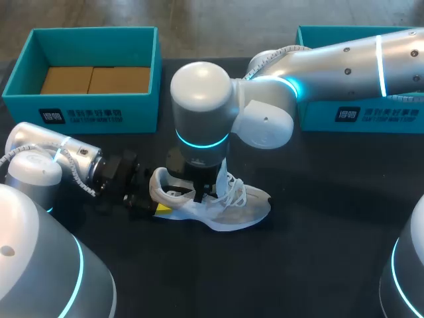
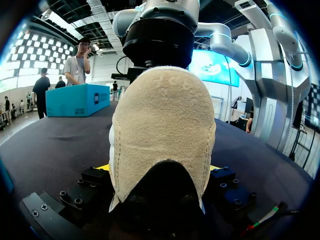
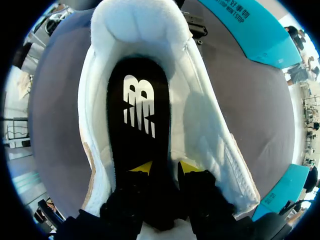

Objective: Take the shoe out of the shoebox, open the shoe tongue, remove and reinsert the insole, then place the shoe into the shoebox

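Left end effector [image 2: 159,169] clamps the tan suede heel of the white shoe [image 2: 160,115].

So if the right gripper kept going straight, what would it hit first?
Probably the black insole inside the shoe; the right gripper points straight into its opening, perhaps touching it.
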Tool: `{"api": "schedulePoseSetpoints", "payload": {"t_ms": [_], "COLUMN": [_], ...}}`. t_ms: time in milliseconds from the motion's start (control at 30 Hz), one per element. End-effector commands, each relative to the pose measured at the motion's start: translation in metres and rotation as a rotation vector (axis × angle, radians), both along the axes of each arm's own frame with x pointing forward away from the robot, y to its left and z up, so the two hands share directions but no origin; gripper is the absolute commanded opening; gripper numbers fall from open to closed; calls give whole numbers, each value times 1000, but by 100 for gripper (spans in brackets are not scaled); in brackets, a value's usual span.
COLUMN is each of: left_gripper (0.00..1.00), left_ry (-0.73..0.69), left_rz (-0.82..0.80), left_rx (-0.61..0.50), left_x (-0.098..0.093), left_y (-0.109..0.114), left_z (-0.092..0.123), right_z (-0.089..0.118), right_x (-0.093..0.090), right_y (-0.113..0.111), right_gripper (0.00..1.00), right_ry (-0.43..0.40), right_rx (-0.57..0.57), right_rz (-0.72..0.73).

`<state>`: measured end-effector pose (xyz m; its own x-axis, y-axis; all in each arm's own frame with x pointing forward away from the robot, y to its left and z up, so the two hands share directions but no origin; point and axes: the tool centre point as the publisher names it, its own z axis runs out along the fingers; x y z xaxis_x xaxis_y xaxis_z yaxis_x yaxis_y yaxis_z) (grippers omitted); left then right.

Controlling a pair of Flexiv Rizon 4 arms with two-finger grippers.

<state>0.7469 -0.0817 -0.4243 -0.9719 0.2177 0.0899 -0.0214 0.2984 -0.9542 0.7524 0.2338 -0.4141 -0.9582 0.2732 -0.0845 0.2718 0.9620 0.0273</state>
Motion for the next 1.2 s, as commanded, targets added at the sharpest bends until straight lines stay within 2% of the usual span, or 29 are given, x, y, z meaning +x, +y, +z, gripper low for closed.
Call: {"api": "schedulePoseSetpoints", "payload": {"t_ms": [33,200,367,433,500,700,900,1200], "left_gripper": [0,0,0,0,0,0,0,0], "left_ry": [0,0,0,0,0,0,0,0], "left_rz": [1,1,1,1,1,1,1,1], "left_rx": [0,0,0,0,0,0,0,0], "left_x": [-1,-1,-1,-1,-1,-1,-1,-1], "left_y": [1,1,1,1,1,1,1,1], "left_z": [-1,-1,-1,-1,-1,-1,-1,-1], "right_z": [-28,-34,-41,-44,-46,-45,-23,21], "right_x": [-4,-12,-21,-23,-25,-35,-41,-47], "right_y": [5,6,10,12,13,14,10,10], "right_gripper": [28,25,23,15,0,0,0,0], "right_ry": [55,127,162,181,195,205,115,-52], "right_rx": [-13,-17,-10,-6,-10,3,56,146], "right_rz": [4,10,9,10,13,27,5,-12]}}
